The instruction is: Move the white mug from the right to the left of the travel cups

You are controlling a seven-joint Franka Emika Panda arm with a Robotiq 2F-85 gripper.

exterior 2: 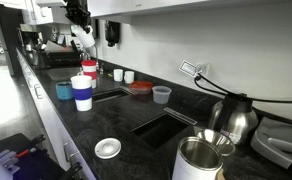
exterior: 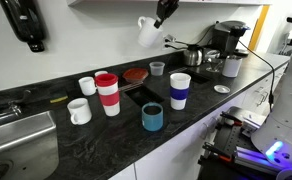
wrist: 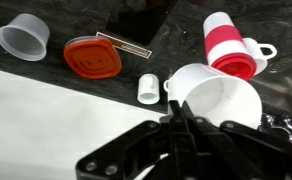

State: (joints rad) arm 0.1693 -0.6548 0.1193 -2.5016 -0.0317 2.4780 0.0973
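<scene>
Dark stone counter (exterior: 106, 150). Teal cup (exterior: 152, 117) near front edge. Behind it, travel cups well apart: red-banded tumbler (exterior: 107, 93), blue-banded tumbler (exterior: 179, 91). Farther back, white mug (exterior: 149, 30) hangs tilted, high above counter, clear of everything. Gripper (exterior: 163, 13) fingers (wrist: 178, 125) clamped on mug rim in wrist view.

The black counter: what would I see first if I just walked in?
A small white ceramic mug hangs high above the black counter, pinched in the robot's dark hand. Below stand two tall white tumblers, one red-banded, one blue-banded, with a short teal cup near the counter's front edge.
</scene>
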